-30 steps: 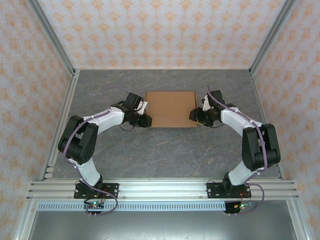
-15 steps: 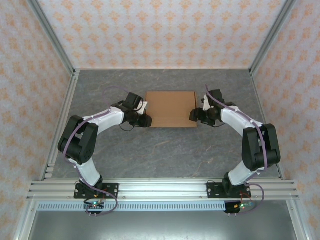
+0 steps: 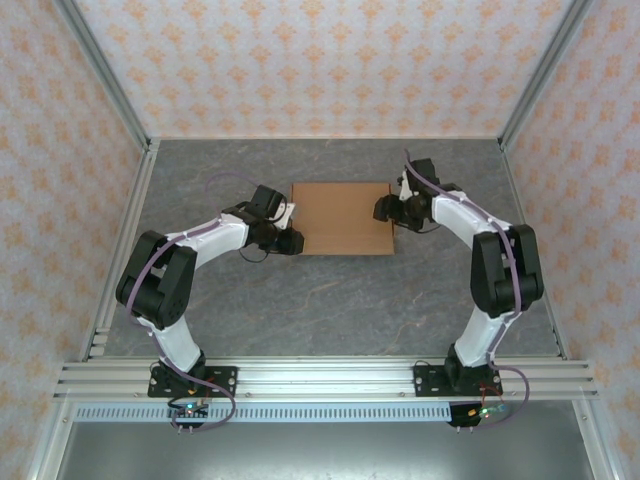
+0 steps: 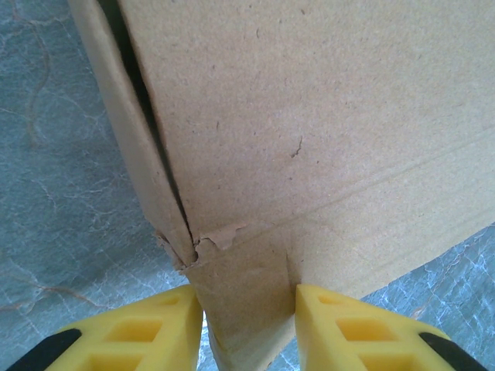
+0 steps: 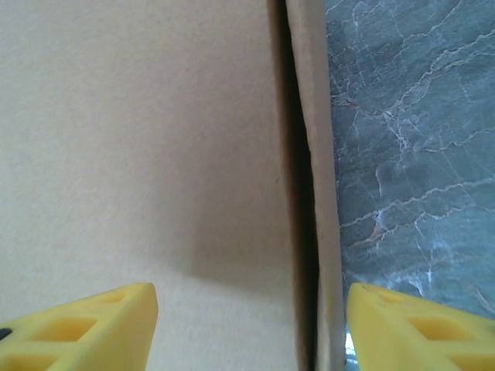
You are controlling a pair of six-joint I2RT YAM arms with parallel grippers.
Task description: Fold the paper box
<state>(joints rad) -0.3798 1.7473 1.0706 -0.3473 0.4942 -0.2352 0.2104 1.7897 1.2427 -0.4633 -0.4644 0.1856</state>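
Paper box (image 3: 342, 217) sits flat mid-table (image 3: 330, 300), between arms. Left gripper (image 4: 247, 297) clamped on near-left corner flap. Right gripper (image 5: 251, 297) at right edge, fingers wide apart, straddling side wall.

You have a grey marbled tabletop (image 3: 330, 300) under everything. Walls papered in pale cream with orange motifs (image 3: 320, 60) stand along its far, left and right sides. Aluminium rails (image 3: 330, 378) cross its near edge, with a white perforated strip (image 3: 330, 411) just nearer still.
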